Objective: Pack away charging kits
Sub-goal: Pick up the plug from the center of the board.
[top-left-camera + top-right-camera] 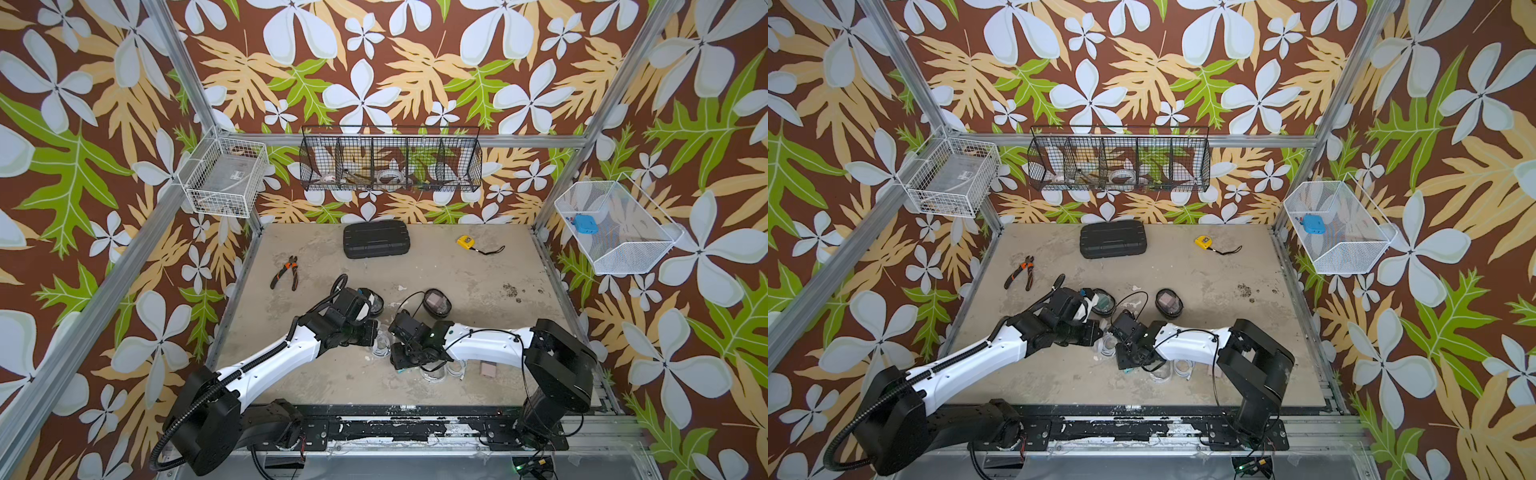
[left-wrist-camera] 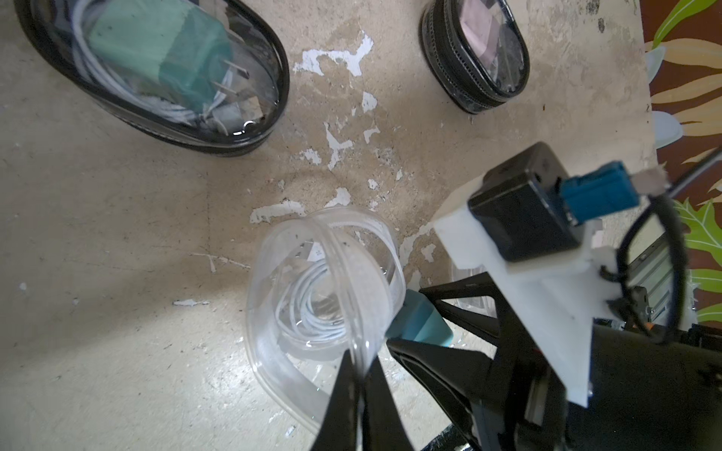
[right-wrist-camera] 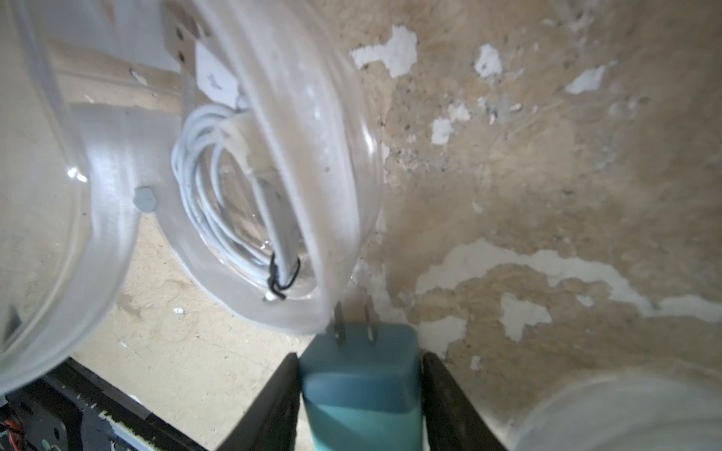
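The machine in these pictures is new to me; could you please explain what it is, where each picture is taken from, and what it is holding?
It is two robot arms fixed to the near edge of a table, each ending in a two-fingered claw. Both top views look down from two cameras side by side overhead; the other two pictures come from small cameras on the arms' wrists. On the table lie a black ribbed case, a yellow tape measure, pliers and two black-rimmed oval cases with plugs inside. The left claw pinches the rim of an open clear case, which holds a coiled white cable. The right claw is open around a teal plug, its prongs pointing at that case's opening.
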Tool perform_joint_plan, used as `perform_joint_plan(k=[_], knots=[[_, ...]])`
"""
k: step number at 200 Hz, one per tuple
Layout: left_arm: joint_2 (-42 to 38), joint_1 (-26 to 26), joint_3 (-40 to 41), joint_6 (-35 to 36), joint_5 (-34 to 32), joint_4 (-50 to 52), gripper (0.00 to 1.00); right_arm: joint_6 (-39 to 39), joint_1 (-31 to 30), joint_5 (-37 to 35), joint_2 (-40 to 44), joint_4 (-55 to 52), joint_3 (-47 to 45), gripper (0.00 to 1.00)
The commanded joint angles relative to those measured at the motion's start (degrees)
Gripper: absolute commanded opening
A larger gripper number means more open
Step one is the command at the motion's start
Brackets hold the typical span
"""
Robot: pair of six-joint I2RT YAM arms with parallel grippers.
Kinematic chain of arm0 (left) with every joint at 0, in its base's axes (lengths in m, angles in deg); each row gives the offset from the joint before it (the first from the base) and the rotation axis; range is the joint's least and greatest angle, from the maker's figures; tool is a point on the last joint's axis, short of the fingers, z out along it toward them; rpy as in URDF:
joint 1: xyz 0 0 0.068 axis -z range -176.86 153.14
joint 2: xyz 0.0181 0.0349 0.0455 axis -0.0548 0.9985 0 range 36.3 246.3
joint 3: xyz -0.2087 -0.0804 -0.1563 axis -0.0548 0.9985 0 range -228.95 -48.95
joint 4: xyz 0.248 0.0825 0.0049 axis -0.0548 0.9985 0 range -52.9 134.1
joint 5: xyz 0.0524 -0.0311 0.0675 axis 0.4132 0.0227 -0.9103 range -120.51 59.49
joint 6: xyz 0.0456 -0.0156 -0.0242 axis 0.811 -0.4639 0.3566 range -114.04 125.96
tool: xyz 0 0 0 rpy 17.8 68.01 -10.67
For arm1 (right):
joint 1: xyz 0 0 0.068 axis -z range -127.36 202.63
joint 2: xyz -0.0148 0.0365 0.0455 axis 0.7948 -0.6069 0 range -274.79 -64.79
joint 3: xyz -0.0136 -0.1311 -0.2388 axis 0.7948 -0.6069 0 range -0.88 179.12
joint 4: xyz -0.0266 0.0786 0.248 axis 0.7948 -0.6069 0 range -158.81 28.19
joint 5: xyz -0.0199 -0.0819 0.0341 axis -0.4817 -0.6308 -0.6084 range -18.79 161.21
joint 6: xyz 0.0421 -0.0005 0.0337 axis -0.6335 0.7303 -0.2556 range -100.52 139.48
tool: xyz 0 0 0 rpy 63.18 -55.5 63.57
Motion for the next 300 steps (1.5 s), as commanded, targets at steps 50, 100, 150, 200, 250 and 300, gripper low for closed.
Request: perform_joint_plan(k=[50,100,150,200,250,300], knots=[[0.97,-0.04,-0.90,0.18,-1.02,0.59,0.00,3.06,-1.27,-0.28,-1.00,-3.34,0.08,0.49],[0.10,-0.04,-0.20,-0.50,-1.81,0.85,0.00,3.60,-3.71,-2.72,-0.85,-4.36,1.28,0.58],[-0.18,-0.04,0.02,-0.87,-2.08,0.92,0.00,4.84,-3.62,-5.08,-0.09,-5.89,1.85,0.31],[0.40,-0.03,-0.10,-1.27,2.59,1.25,0.00,6.84,-0.46,-1.43,8.00,-5.57,6.73,0.27],[1.92,-0.04,-0.73,-2.70,6.78,0.60,0.00,11.07,2.77,4.54,3.55,-2.37,10.41,0.27],[2.40,-0.13,-0.38,-5.65,7.88,-1.01,0.00,11.90,3.43,8.07,-0.12,1.30,9.43,0.27]])
